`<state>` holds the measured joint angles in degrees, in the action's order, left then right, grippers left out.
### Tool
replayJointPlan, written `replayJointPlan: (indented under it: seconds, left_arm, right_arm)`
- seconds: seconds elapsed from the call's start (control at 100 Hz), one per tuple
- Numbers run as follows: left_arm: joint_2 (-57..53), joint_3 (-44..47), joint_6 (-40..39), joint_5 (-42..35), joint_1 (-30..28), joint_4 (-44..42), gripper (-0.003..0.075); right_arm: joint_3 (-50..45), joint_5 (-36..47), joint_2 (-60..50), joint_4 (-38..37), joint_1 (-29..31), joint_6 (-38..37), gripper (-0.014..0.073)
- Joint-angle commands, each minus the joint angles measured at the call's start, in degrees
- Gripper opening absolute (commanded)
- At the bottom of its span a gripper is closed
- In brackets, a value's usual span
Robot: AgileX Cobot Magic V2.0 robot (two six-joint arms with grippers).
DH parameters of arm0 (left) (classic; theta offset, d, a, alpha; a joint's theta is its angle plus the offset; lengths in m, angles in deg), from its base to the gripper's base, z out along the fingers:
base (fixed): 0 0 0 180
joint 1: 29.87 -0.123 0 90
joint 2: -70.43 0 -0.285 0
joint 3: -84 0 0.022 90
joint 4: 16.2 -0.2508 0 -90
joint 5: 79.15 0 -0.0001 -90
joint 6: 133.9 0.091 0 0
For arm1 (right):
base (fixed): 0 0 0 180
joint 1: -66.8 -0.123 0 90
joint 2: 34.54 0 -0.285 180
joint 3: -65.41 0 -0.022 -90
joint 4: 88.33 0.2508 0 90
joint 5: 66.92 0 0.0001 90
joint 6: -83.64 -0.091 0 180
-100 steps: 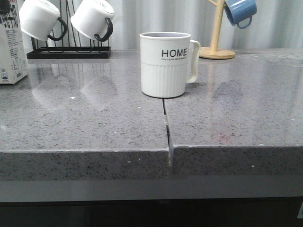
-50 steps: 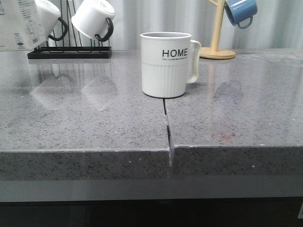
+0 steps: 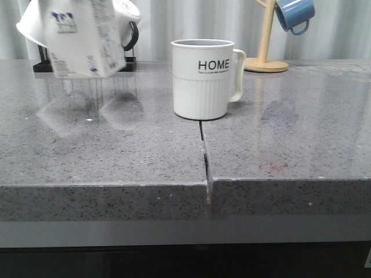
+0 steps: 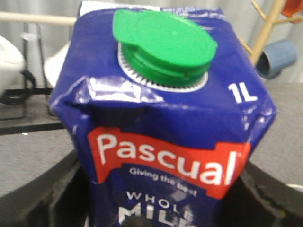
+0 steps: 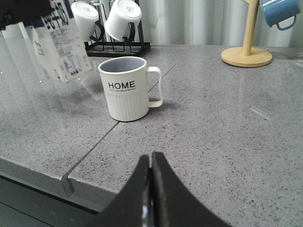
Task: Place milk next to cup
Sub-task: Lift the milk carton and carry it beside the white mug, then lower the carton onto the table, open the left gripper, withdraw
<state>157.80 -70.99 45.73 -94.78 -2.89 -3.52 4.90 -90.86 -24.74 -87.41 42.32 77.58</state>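
The milk carton point(image 3: 84, 43) hangs tilted above the grey counter, to the left of the cup and apart from it. Its blue top with a green cap fills the left wrist view point(image 4: 161, 109), where my left gripper's dark fingers point(image 4: 42, 198) sit on both sides of it, shut on it. The carton also shows in the right wrist view point(image 5: 59, 45). The cup point(image 3: 204, 78), a white ribbed mug marked "HOME", stands upright mid-counter with its handle to the right; it shows in the right wrist view too point(image 5: 127, 88). My right gripper point(image 5: 151, 163) is shut and empty, near the counter's front edge.
A black rack point(image 3: 124, 61) with white black-handled mugs point(image 3: 128, 17) stands at the back left. A wooden mug tree point(image 3: 265, 40) with a blue mug point(image 3: 294, 14) stands at the back right. A seam point(image 3: 204, 153) runs from the cup to the counter's front edge.
The milk carton has been lifted off the counter at the far left and carried up and right toward the cup. The cup has not moved.
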Motion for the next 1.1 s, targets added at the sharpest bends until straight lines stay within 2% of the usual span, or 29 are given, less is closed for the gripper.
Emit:
replayJointPlan:
  seconds: [0.0,0.18,0.49,0.57,0.69,0.76,0.81,1.09]
  left_arm:
    - [0.1,-1.8,-0.1,-6.6,2.6,1.1,0.0155]
    - [3.9,-1.8,-0.1,-9.9,6.5,1.1,0.0156]
    - [6.5,-1.8,-0.4,-10.8,7.6,1.2,0.0173]
    - [6.5,-1.8,-0.4,-10.8,7.7,1.0,0.0275]
    - [6.5,-1.8,-0.4,-10.5,7.7,1.0,0.0563]
    - [6.5,-1.8,-0.4,-10.0,7.7,1.0,0.0683]
    - [6.4,-1.8,-0.4,-9.2,7.7,1.0,0.0713]
    - [2.8,-1.4,-0.2,-4.8,7.7,1.0,0.0671]
  right_arm:
    - [1.4,4.3,0.7,-0.2,0.1,0.2,-0.0069]
    - [1.4,4.3,0.7,-0.2,0.1,0.2,-0.0069]
    - [1.4,4.3,0.7,-0.2,0.1,0.2,-0.0069]
    - [1.4,4.3,0.7,-0.2,0.1,0.2,-0.0069]
    - [1.4,4.3,0.7,-0.2,0.1,0.2,-0.0069]
    - [1.4,4.3,0.7,-0.2,0.1,0.2,-0.0069]
    - [1.4,4.3,0.7,-0.2,0.1,0.2,-0.0069]
    - [1.4,4.3,0.7,-0.2,0.1,0.2,-0.0069]
